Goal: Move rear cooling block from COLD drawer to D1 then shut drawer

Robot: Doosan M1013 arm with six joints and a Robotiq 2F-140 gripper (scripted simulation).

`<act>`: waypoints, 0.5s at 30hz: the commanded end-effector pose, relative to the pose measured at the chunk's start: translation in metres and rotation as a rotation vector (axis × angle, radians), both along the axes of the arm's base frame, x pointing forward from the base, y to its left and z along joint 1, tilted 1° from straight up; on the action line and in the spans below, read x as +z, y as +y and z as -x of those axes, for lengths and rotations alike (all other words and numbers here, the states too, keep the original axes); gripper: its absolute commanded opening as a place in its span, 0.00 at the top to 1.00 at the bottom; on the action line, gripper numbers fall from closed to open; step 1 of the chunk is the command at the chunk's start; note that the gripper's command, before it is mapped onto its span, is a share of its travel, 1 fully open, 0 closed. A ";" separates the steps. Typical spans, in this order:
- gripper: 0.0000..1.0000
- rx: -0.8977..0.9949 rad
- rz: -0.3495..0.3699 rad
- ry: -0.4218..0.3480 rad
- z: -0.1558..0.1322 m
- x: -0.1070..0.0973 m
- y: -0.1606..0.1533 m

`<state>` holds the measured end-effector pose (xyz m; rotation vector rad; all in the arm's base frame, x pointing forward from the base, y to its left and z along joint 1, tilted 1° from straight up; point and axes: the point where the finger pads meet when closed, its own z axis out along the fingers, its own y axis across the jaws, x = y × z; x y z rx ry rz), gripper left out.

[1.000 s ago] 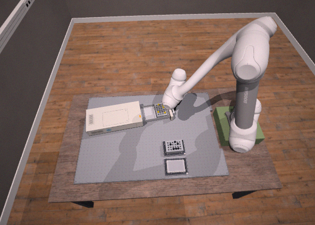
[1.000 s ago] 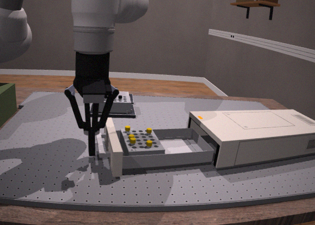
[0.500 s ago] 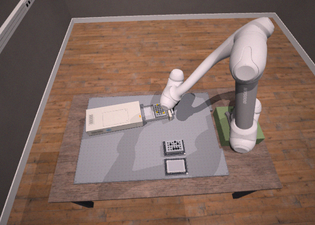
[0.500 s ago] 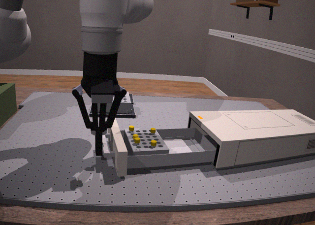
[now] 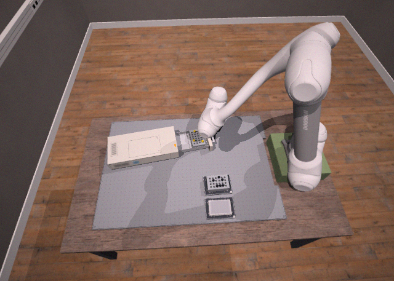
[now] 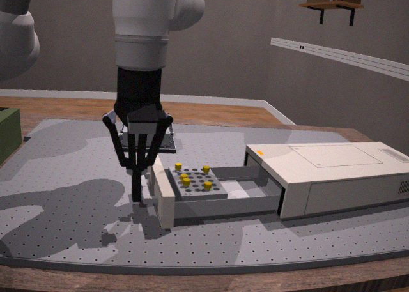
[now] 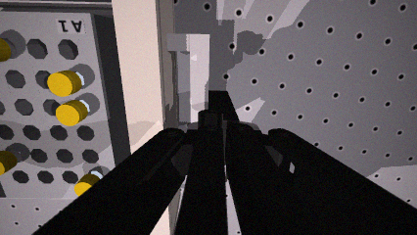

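With the rear cooling block [image 5: 208,187] [image 6: 163,141] sitting in slot D1 [image 5: 217,192] [image 6: 167,149], I judge the transfer done and the drawer push the step in hand. Block looks level from above; cannot confirm every locator. Black caps stand in it, original bores not verifiable from here. D2 [image 5: 219,217] holds no block.

Jaws [image 6: 136,198]: narrow, closed together, nothing between them. They point down on the outer side of the drawer front [image 5: 210,144] [image 6: 167,209] [image 7: 139,64], by the handle [image 7: 200,73]. Contact with the handle: cannot tell.

Key relation: the drawer's long axis runs from the handle straight into COLD [image 5: 143,150] [image 6: 333,186], and the jaws are at the handle end, with the front panel between them and the front block [image 5: 204,144] [image 6: 204,195] [image 7: 39,22]. The push should therefore go along that axis, towards the cooler, square to the panel.

Drawer well out; lamp [image 5: 175,145] [image 6: 259,152] lit orange. Front block at the handle end, looks flat, yellow caps upright above it.

My worry is a jolt: the tubes are loose, so I would push slowly and evenly. Off-centre pressure could skew the drawer. I would stop only once it is fully home and the lamp out.
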<state>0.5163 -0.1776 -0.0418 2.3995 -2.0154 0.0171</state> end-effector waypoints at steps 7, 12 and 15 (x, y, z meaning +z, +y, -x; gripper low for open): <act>0.90 0.000 0.000 -0.001 -0.012 0.001 0.002; 0.90 0.000 0.000 -0.001 -0.018 0.001 0.003; 0.90 0.000 0.000 -0.001 -0.020 0.001 0.003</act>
